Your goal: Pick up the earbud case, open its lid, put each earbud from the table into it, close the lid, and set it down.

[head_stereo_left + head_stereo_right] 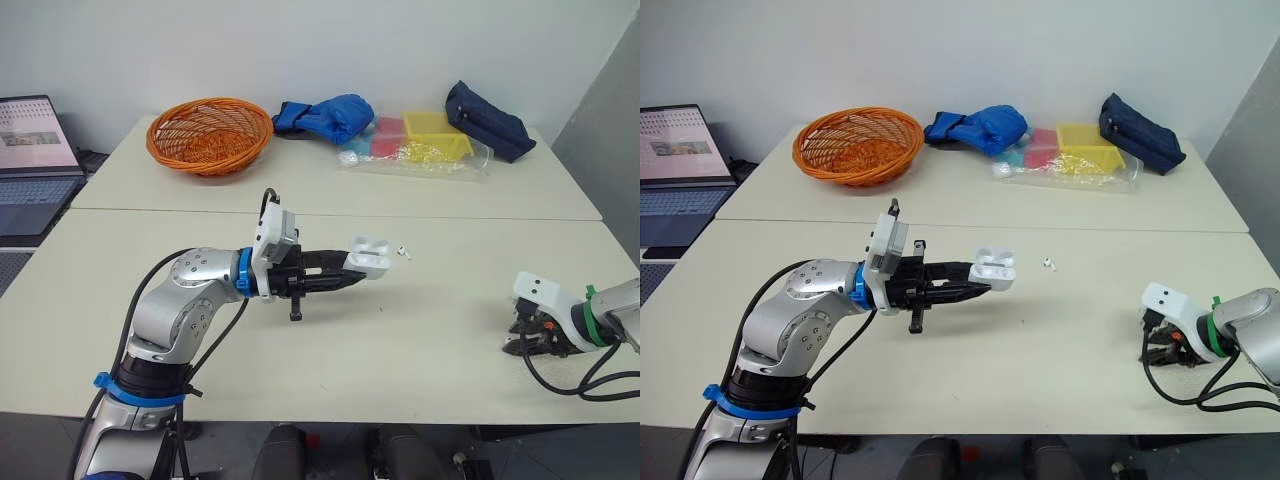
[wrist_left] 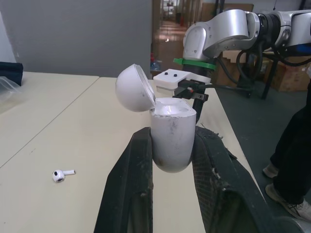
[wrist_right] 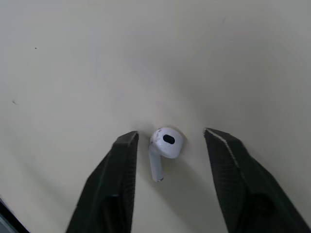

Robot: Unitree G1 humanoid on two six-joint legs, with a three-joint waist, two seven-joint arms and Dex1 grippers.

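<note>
Both head eyes look forward and down over the same table (image 1: 420, 330), while each wrist camera sits close: left facing the earbud case (image 2: 172, 141), right above an earbud (image 3: 165, 144).

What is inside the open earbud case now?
The earbud case, held in the left pincer, has its lid open, and its sockets are empty. One earbud lies on the table; the second earbud lies between the right pincer's open fingers.

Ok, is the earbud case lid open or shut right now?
Open: the lid is tipped back off the earbud case, which the left gripper holds.
</note>
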